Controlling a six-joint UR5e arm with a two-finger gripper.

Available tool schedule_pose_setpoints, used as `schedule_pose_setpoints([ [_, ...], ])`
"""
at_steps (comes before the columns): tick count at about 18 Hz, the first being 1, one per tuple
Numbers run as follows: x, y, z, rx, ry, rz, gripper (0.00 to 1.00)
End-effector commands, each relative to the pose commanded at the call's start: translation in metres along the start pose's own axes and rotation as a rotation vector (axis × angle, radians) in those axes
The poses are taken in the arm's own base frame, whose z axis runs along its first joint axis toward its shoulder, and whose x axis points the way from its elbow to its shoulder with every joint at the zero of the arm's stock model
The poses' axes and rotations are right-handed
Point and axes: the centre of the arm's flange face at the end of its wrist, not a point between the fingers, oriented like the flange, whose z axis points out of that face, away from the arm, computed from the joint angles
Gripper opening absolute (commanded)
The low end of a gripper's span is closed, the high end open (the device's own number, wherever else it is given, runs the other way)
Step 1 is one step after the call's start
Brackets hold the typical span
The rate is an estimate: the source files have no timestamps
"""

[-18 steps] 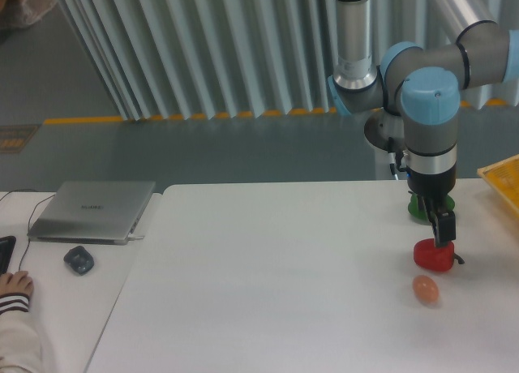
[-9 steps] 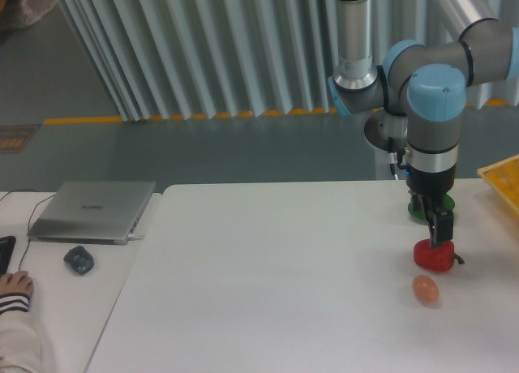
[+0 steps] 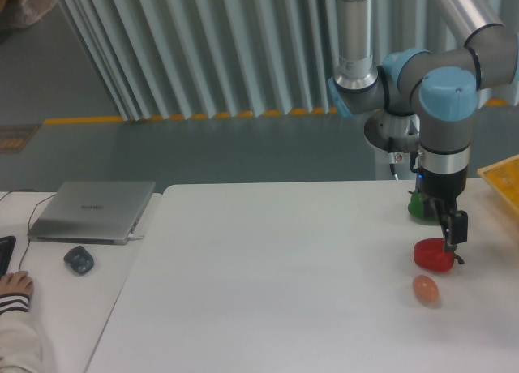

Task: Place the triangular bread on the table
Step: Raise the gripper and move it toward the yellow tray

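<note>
Triangular bread is the thing we're after here, but honestly we can't spot it anywhere in this view, so where it sits we just can't tell. What we do get is the tool (image 3: 453, 233) hanging off the grey and blue arm (image 3: 442, 105), pointing straight down over the right end of the white counter (image 3: 268, 267). Its dark fingers are well above the counter, lined up in this view with the top right edge of a red pepper (image 3: 433, 255), so we can't say whether they touch it. The fingers overlap into one dark shape from this angle, so we can't tell if the tool is open or closed, and nothing obvious is in it. Just behind the tool and a bit to the left there's a green thing (image 3: 417, 207) on the counter, mostly hidden by the wrist. Below the tool, nearer the camera, a small tan egg (image 3: 426, 289) lies just beside the pepper but apart from it. Off to the right of the tool, a corner of a yellow tray (image 3: 503, 181) pokes in at the frame edge. Way off to the left we've got a closed laptop (image 3: 93, 211), a dark mouse (image 3: 79, 259) and someone's hand (image 3: 15, 285) on a separate desk.
</note>
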Motion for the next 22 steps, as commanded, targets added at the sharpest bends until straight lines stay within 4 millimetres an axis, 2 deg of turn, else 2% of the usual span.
schedule_pose_setpoints([
  [7,-0.013,0.048,-0.001,-0.004,-0.015,-0.071,1.0],
  [12,-0.024,0.074,-0.002,-0.009,-0.048,-0.095,1.0],
  [18,-0.031,0.118,0.003,-0.022,-0.04,0.074,1.0],
  [22,-0.034,0.135,0.009,-0.024,-0.031,0.109,1.0],
])
